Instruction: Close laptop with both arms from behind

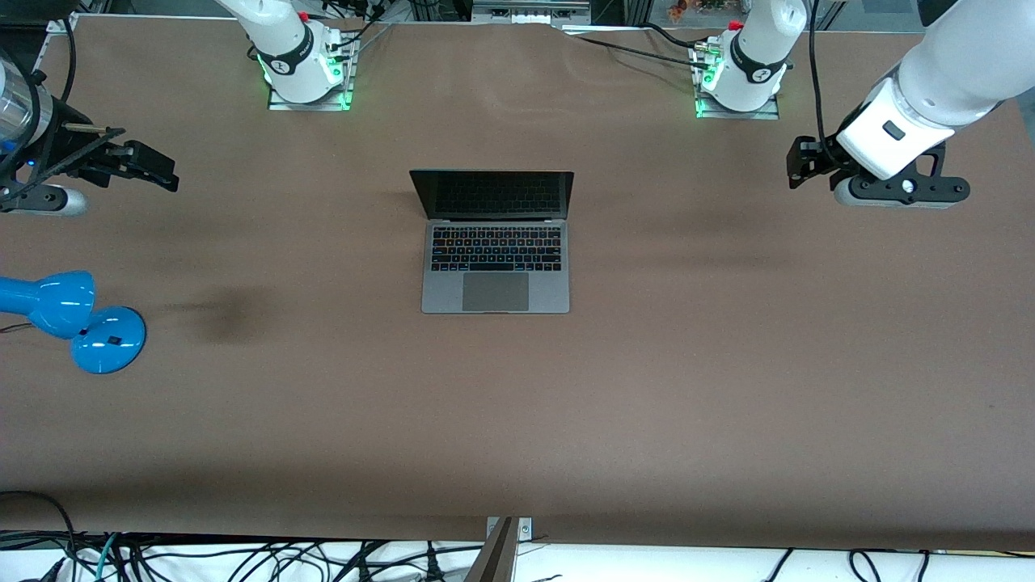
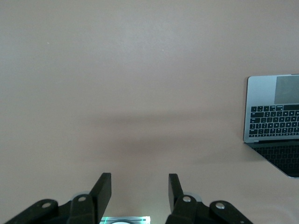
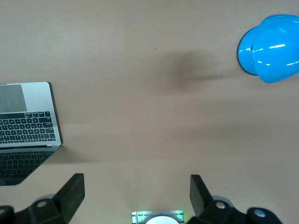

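The space-grey laptop (image 1: 495,242) stands open in the middle of the table, its dark screen facing the front camera and its lid leaning toward the arms' bases. My left gripper (image 1: 802,166) is open and empty, above the table toward the left arm's end, well apart from the laptop. In the left wrist view this gripper (image 2: 139,184) is over bare table and the laptop (image 2: 271,112) shows at the edge. My right gripper (image 1: 154,171) is open and empty, above the right arm's end. In the right wrist view its jaws (image 3: 135,184) are wide apart and the laptop (image 3: 28,121) is at the edge.
A blue desk lamp (image 1: 81,319) lies on the table at the right arm's end, nearer the front camera than the right gripper; it also shows in the right wrist view (image 3: 271,46). The arm bases (image 1: 303,61) (image 1: 744,69) stand along the table's back edge. Cables hang below the front edge.
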Available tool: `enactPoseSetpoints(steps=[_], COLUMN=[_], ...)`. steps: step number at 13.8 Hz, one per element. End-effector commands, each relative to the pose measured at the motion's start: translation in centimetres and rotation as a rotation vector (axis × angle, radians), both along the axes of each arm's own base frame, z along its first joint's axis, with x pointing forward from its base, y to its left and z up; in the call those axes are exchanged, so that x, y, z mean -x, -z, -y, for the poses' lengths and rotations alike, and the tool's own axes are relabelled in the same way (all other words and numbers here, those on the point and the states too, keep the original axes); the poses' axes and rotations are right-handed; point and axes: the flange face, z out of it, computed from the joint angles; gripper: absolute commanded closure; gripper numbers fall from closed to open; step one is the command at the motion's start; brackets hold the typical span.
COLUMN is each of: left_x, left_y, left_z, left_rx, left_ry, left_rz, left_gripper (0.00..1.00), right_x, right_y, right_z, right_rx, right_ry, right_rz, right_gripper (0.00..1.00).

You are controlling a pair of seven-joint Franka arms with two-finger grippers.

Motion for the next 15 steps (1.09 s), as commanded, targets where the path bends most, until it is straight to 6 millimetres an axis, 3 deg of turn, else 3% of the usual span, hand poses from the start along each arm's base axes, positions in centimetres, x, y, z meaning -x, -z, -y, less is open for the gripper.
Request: enactPoseSetpoints(steps=[1,3,5,7,10,12,15], left_x=[1.4,2.2,2.9,3.4,5.3,6.0,7.8], left_y=[-0.2,-0.3,-0.1,0.1,1.4,2.5,4.7], left_z=[1.9,4.3,6.2,7.6,11.6,13.9,16.8], left_rx=[0.011,0.026,0.031,0.064,0.069,0.128,0.112], left_ry=[-0.019,-0.036,-0.034,-0.060,-0.095,-0.178,-0.167], left_rz=[-0.009,-0.019,-0.028,-0.050,-0.111,-0.190,-0.243], left_gripper=[0.59,0.72,1.00,1.00,1.00,1.00,1.00], right_x=[0.8,1.0,1.5,2.1,3.9,4.9,6.8], right_y=[0.9,2.1,2.8,3.3,3.7,4.8,7.0], right_z=[-2.8,-6.3,-9.8,-12.8,-18.7,-21.9,-25.9], right_rx=[-0.004,-0.003,-0.002,-0.013,-0.053,-0.047,-0.033], right_ry=[-0.036,-0.100,-0.164,-0.152,-0.004,0.011,0.022], right_rz=[-0.023,-0.044,-0.056,-0.064,-0.092,-0.093,-0.098], right_gripper=[0.00,0.00,0.00,0.00,0.00,0.00,0.00])
